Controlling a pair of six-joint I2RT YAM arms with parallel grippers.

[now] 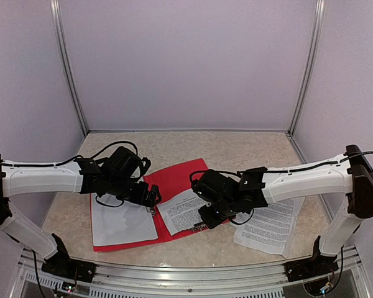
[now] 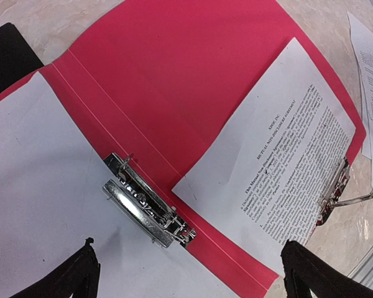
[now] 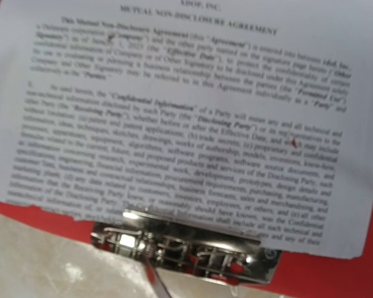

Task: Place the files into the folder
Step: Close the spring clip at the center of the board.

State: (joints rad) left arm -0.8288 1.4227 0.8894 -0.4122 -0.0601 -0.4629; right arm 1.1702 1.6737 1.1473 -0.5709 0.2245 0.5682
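The red folder lies open on the table. A nearly blank white sheet covers its left half. A printed sheet lies on its right half, its lower edge under a metal clip. More printed files lie on the table to the right. My left gripper hovers open over the spine clip, with its fingers wide apart and nothing between them. My right gripper sits low at the right clip and its lever. Its fingers do not show in the right wrist view.
Pale walls with metal posts close in the tabletop on three sides. A metal rail runs along the near edge between the arm bases. Black cables loop off the left wrist.
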